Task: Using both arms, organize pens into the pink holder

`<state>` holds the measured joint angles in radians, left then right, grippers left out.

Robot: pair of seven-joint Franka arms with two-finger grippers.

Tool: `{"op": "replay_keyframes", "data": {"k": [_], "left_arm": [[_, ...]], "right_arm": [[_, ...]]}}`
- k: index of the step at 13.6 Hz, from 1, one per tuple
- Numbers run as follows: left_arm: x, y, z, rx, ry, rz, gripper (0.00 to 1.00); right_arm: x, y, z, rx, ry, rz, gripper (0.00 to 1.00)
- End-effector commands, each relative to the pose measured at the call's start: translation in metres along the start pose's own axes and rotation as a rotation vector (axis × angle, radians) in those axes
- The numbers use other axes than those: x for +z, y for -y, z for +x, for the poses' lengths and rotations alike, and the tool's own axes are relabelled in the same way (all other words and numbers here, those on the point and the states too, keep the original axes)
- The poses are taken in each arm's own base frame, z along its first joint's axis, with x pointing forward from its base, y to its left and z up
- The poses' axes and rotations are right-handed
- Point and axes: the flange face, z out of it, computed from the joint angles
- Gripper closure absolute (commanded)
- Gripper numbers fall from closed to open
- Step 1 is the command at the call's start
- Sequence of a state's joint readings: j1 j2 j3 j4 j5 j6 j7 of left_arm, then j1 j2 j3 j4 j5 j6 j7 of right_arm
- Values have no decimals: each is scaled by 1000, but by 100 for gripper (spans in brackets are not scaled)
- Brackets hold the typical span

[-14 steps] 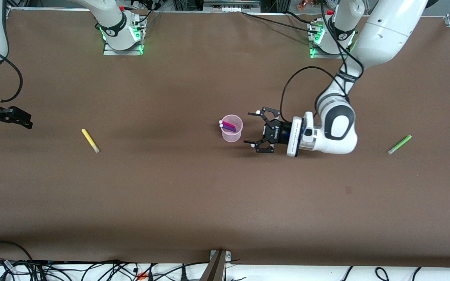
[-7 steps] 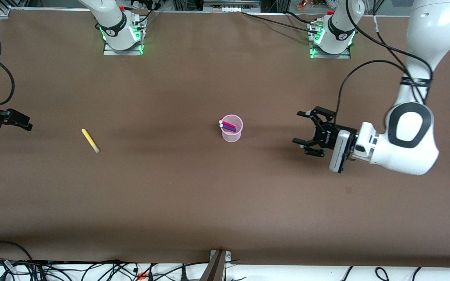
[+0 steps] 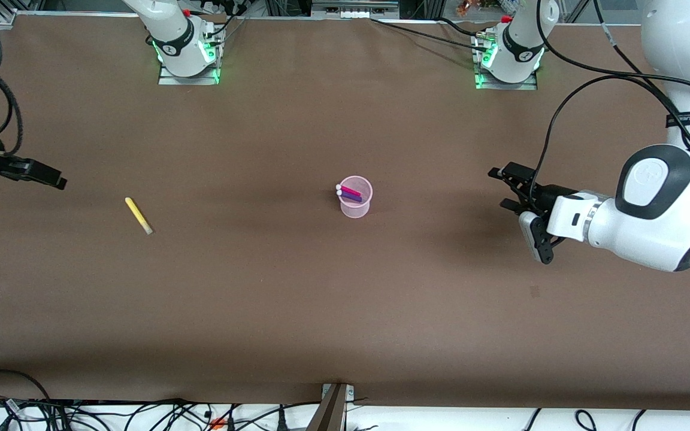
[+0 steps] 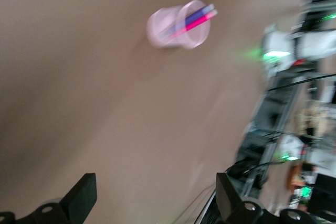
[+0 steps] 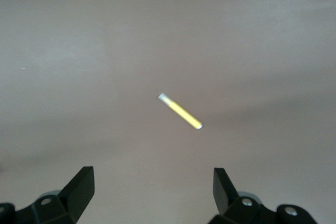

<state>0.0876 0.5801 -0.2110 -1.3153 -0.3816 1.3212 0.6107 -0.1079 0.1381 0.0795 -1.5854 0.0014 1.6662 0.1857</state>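
The pink holder (image 3: 356, 203) stands mid-table with the magenta pen (image 3: 351, 191) and the purple pen (image 3: 351, 197) leaning in it. It also shows in the left wrist view (image 4: 178, 24). The yellow pen (image 3: 138, 215) lies flat toward the right arm's end and shows in the right wrist view (image 5: 180, 111). The green pen is hidden. My left gripper (image 3: 504, 188) is open and empty, well apart from the holder toward the left arm's end; its jaws stand wide (image 4: 155, 198). My right gripper (image 3: 57, 181) is open and empty over the table beside the yellow pen (image 5: 152, 187).
The two arm bases (image 3: 188, 57) (image 3: 507, 60) stand along the table's edge farthest from the front camera. The left arm's white wrist and elbow (image 3: 650, 209) hang over the left arm's end of the brown table (image 3: 345, 311). Cables lie along the nearest edge (image 3: 141, 413).
The left gripper has drawn back from beside the holder toward the left arm's end, and its arm now covers the green pen. The right gripper has shifted slightly toward the yellow pen.
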Motion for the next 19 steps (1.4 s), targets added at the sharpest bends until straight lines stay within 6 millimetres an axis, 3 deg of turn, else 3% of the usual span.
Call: {"op": "replay_keyframes", "data": {"k": [1,5,8,9,10,12,14,16,19], "left_arm": [[-21,-17,-12,-120,125,270,0],[-84,-74,-48,-360,69,579,0],[-133,-149,-90,-455,-96,707,0],[-139,-173,-107,-463,-147,759,0],[-128,-187,-120,-464,-183,791,0],[-98,-179,-136,-522,-269,801,0],[-107,-178,-145,-552,-297,800,0],[-124,-154,-165,-606,-348,722,0],[-134,-151,-158,-606,-380,697,0]], "right_arm": [[-9,21,-11,49,14,-14,0],[-14,28,-16,35,10,0,0],[-13,29,-14,37,8,-2,0],[-13,29,-14,35,6,-3,0],[-13,29,-14,33,8,-2,0],[-15,28,-15,29,4,-3,0],[-14,27,-14,27,4,-3,0],[-14,28,-14,30,5,-2,0],[-14,28,-13,29,3,-1,0]]}}
